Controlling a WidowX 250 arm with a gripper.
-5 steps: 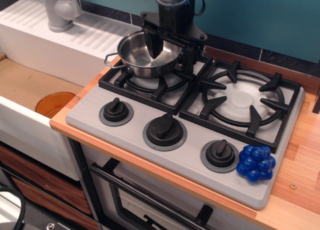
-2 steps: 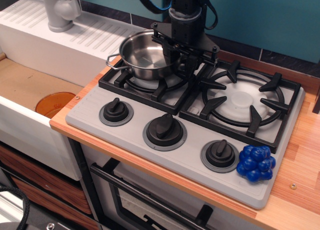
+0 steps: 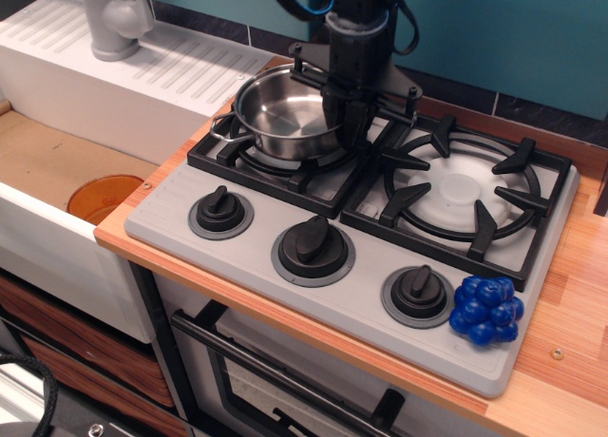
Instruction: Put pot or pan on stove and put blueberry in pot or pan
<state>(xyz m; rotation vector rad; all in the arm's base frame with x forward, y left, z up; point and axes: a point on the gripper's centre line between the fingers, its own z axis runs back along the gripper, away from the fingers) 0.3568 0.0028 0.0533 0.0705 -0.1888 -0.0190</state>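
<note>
Your gripper [image 3: 344, 123] clamps the right rim of the pot [image 3: 283, 122], which sits on the left burner grate of the stove [image 3: 237, 242] in the upper middle of the frame. Gripping the rim lets you move the pot. The blueberry [image 3: 486, 311] waits at the stove's lower right corner, beside the rightmost knob [image 3: 418, 293].

Stove [image 3: 180, 230] was grey, with black burner grates [image 3: 463, 198] over white discs and black knobs [image 3: 313, 244]. Pot [image 3: 281, 114] was shiny silver steel. Blueberry [image 3: 486, 310] was glossy bright blue. Tool [image 3: 347, 114] was black. Surface [image 3: 579, 304] showed light wood grain; bowl [image 3: 103, 197] was orange.
</note>
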